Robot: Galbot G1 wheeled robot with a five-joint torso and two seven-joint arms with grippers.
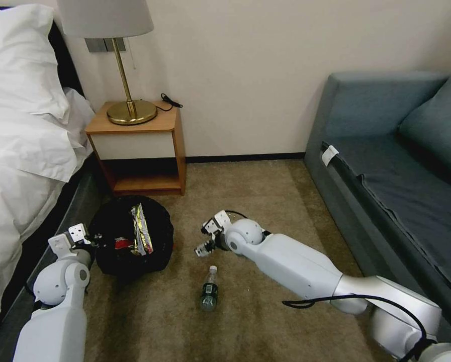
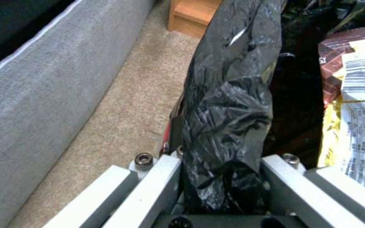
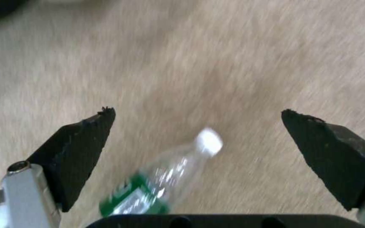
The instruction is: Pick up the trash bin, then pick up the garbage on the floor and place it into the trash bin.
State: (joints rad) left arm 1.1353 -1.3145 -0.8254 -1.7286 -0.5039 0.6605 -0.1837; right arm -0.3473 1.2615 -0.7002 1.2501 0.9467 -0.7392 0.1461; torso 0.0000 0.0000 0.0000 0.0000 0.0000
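Note:
The trash bin (image 1: 132,244), lined with a crinkled black bag, is held up off the carpet beside the bed. My left gripper (image 1: 90,240) is shut on the bin's bag-covered rim (image 2: 227,126). Inside the bin lie a yellow-green wrapper (image 1: 141,229) (image 2: 360,120) and a red packet (image 1: 122,245) (image 2: 343,41). A small clear bottle (image 1: 209,289) (image 3: 161,183) with a green label lies on the carpet, white cap pointing away from me. My right gripper (image 1: 201,238) (image 3: 197,111) is moving, open, well above the floor, a short way beyond the bottle's cap, with nothing between its fingers.
A wooden nightstand (image 1: 140,146) with a brass lamp (image 1: 129,110) stands behind the bin. The bed (image 1: 19,166) runs along the left, close to my left arm. A blue-grey sofa (image 1: 386,166) lines the right. Open carpet (image 1: 265,196) lies between them.

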